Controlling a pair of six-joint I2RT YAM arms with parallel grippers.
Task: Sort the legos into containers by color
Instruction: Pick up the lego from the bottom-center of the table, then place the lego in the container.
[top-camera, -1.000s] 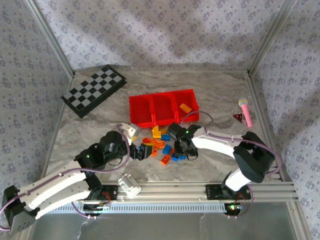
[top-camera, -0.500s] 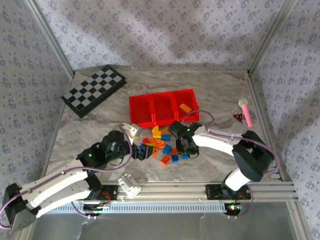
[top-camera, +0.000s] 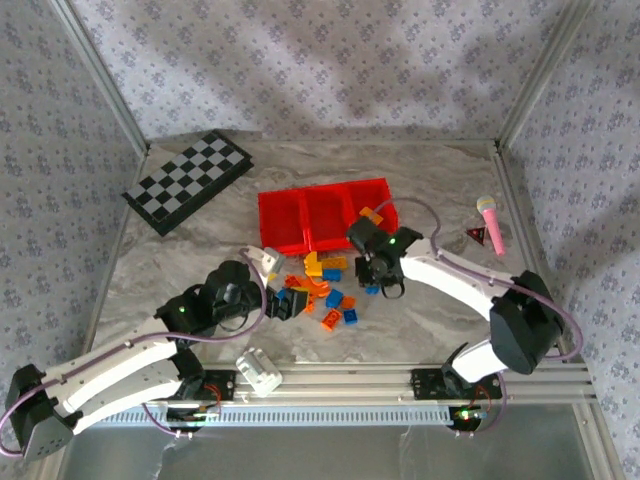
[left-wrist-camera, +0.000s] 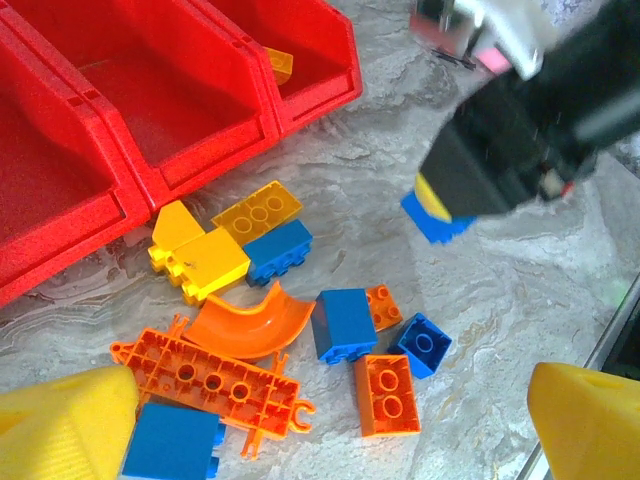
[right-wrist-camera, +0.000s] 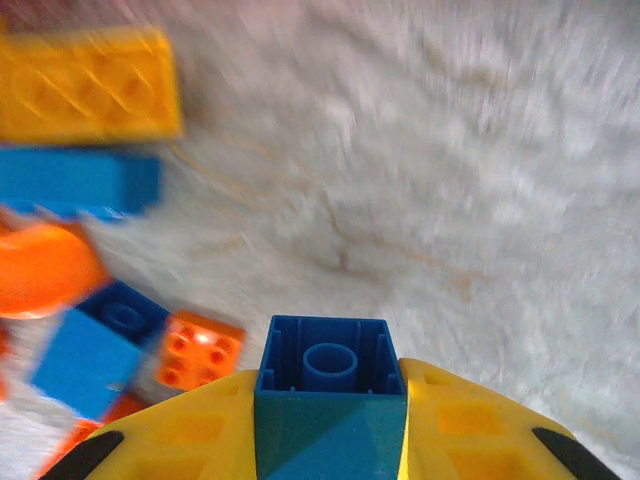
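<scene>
The right end effector is clamped on a blue brick. The brick sits between yellow fingers at the bottom centre of the right wrist view, its lower part cut off by the frame edge. Everything beyond it there is smeared by blur. In the left wrist view the brick pokes out beneath the dark end effector at upper right, mostly hidden.

The left end effector is spread wide, its yellow fingertips cropped at the bottom corners. The loose legos lie on the table between and beyond them.

The red tray lies just above the pile. An orange piece rests in its right-hand compartment.
</scene>
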